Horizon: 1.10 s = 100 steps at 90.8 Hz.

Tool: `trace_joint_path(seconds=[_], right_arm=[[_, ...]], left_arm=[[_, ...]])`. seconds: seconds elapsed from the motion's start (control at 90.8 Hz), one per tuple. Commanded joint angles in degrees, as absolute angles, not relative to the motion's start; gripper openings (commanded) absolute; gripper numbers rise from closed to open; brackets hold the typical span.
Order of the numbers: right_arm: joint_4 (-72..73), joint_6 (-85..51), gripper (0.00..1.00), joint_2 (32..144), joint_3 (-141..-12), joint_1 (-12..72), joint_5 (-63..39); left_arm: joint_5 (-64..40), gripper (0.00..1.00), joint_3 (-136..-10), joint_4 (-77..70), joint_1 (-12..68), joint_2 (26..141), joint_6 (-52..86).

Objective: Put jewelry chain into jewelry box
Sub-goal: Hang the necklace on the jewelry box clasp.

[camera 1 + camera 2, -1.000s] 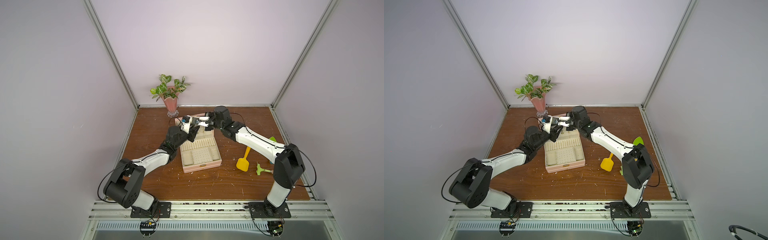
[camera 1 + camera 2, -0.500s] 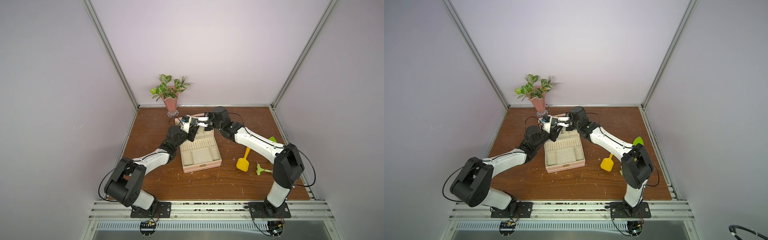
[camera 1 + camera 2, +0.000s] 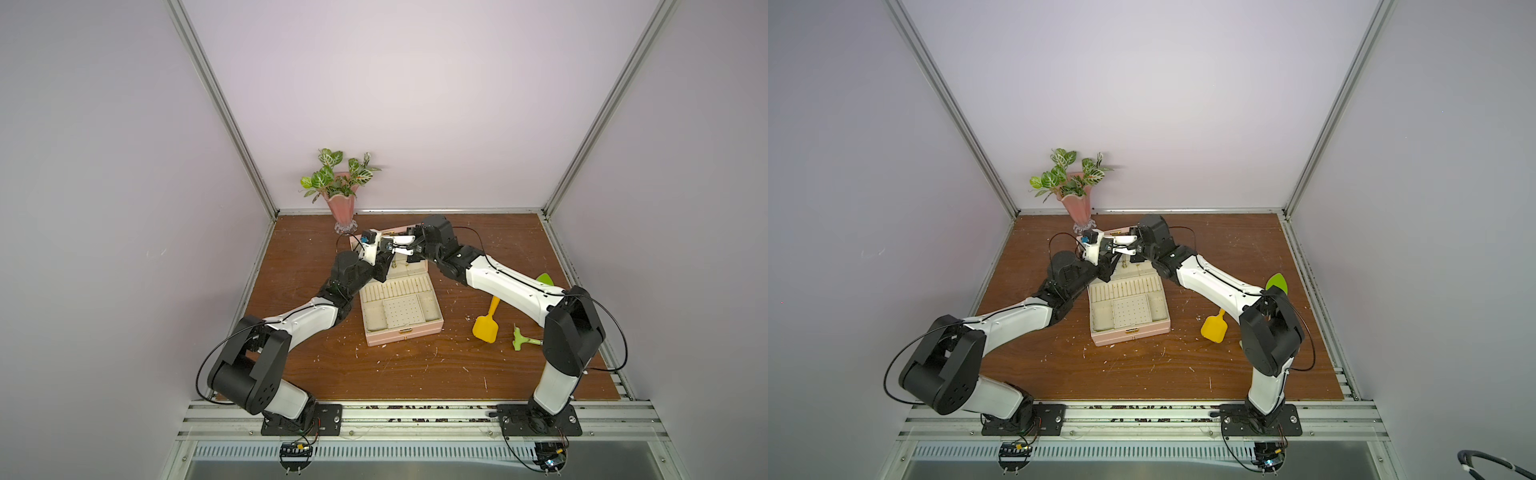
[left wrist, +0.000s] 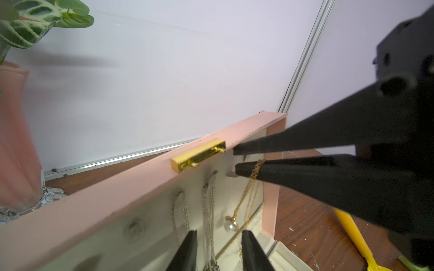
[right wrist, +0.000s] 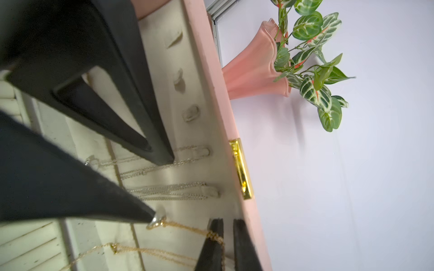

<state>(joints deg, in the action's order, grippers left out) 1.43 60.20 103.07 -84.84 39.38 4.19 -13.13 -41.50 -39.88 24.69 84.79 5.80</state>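
The right fingers (image 4: 305, 173), slightly parted, have the jewelry chain (image 4: 255, 167) looped over one tip just before the jewelry box (image 4: 117, 190) lid, while the left fingers (image 4: 187, 253) stand open nearby.

The jewelry box (image 4: 117, 194) stands open, showing its pink lid edge, gold clasp (image 4: 198, 154) and cream lining. The right gripper (image 4: 234, 159) reaches in from the right, jaws slightly apart, tips just beside the clasp. The jewelry chain (image 4: 254, 167) loops over one finger and hangs down the lining to a pale bead (image 4: 229, 225). The left gripper (image 4: 218, 233), jaws parted, flanks pale hanging chains (image 4: 209, 211). A pink vase (image 4: 14, 140) stands far left, beyond the lid. A yellow spatula (image 4: 352, 232) lies on the table (image 4: 305, 223) to the right.
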Motion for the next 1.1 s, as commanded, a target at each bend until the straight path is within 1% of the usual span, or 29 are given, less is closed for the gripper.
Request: trace_joint_path(seconds=[0.0, 0.209, 0.473, 0.616, 0.727, 0.947, 1.09], right_arm=[[5.6, 61.3, 0.16, 104.0, -87.4, 39.7, 8.3], [5.3, 61.9, 0.20, 104.1, -88.2, 40.3, 10.3], [1.8, 62.1, 0.22, 104.2, -90.7, 40.9, 12.1], [-0.7, 62.2, 0.16, 104.3, -92.4, 41.0, 12.4], [-3.1, 62.1, 0.12, 104.6, -94.2, 41.0, 12.5], [-8.0, 61.8, 0.07, 106.3, -98.2, 41.0, 12.4], [-10.8, 61.4, 0.05, 107.3, -100.2, 41.0, 12.6]], left_arm=[[-15.9, 0.35, -41.3, -42.0, 25.3, 82.5, 3.9], [-15.9, 0.35, -41.2, -42.0, 25.3, 82.3, 3.6], [-16.1, 0.35, -41.1, -42.0, 25.3, 81.9, 3.3], [-16.4, 0.35, -41.0, -42.2, 25.3, 81.7, 3.4], [-19.3, 0.35, -41.4, -43.0, 25.3, 82.3, 3.3], [-26.8, 0.34, -43.6, -44.8, 25.3, 84.8, 3.1], [-28.7, 0.34, -44.8, -45.8, 25.4, 86.2, 3.3]])
